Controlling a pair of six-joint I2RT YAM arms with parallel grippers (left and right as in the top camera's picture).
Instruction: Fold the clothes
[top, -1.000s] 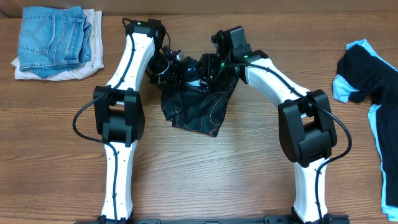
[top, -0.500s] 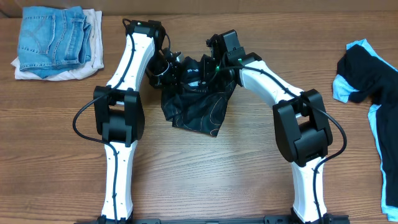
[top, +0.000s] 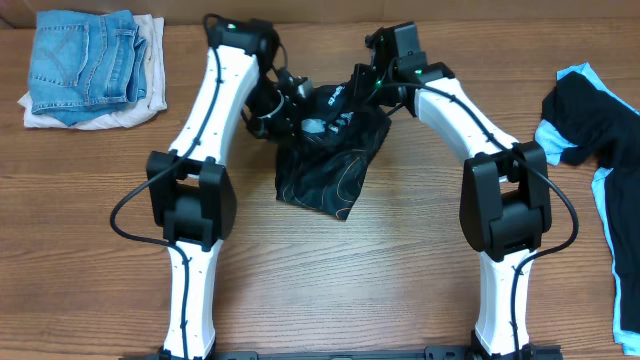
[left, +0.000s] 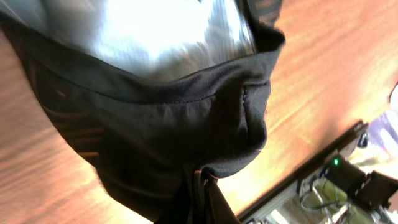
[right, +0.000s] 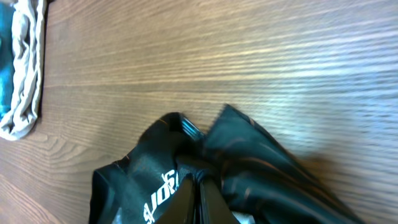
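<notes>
Fingers of the left gripper (left: 198, 182) are pressing together on a bunched fold of the black jersey (top: 325, 160), pinching it tight. In the overhead view this gripper is working a little to the right of the denim pile (top: 85, 60) and slightly nearer the arms' bases than the pile is. The pile is sitting on a folded white cloth (top: 140, 108) on the wooden table (top: 400, 270).

Farther right from the denim pile, the jersey is hanging crumpled between the two grippers. Its wide upper edge is stretching sideways from one pinch to the other. Its long axis is running from that held edge toward the arms' bases, and the cloth is narrowing to a rough tip that is pointing that way and leaning slightly rightward. Thin contour lines are showing on the lower part and a pale logo on the upper part. Whether the tip is resting on the wood or hanging just clear, I cannot tell.

Farther right again, about level with the pile, the right gripper (right: 198, 180) is gripping the jersey's other upper corner. Its fingers are closing flat against each other with black cloth caught between them, and white lettering is showing on the fabric just beside them.

Farthest from the denim pile, a black-and-light-blue garment (top: 590, 130) is lying loose, trailing along the right edge of the overhead view toward the arms' bases, well apart from the jersey.
</notes>
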